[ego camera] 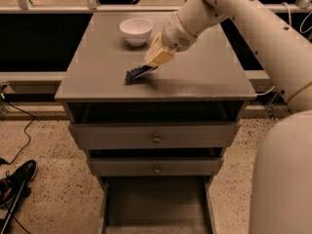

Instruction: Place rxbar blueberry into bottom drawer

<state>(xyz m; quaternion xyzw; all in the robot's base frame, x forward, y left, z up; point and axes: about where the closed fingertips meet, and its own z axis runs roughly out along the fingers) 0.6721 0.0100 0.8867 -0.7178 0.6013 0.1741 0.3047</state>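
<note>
The rxbar blueberry is a dark navy bar on the grey-brown cabinet top, left of centre. It is tilted: its right end is raised between the fingers and its left end touches the top. My gripper comes down from the upper right and is shut on the bar's right end. The bottom drawer is pulled out below, and its flat floor is bare.
A white bowl stands at the back of the cabinet top, just behind the gripper. Two upper drawers with small knobs are closed. My arm and body fill the right side. A shoe and cables lie on the floor at the left.
</note>
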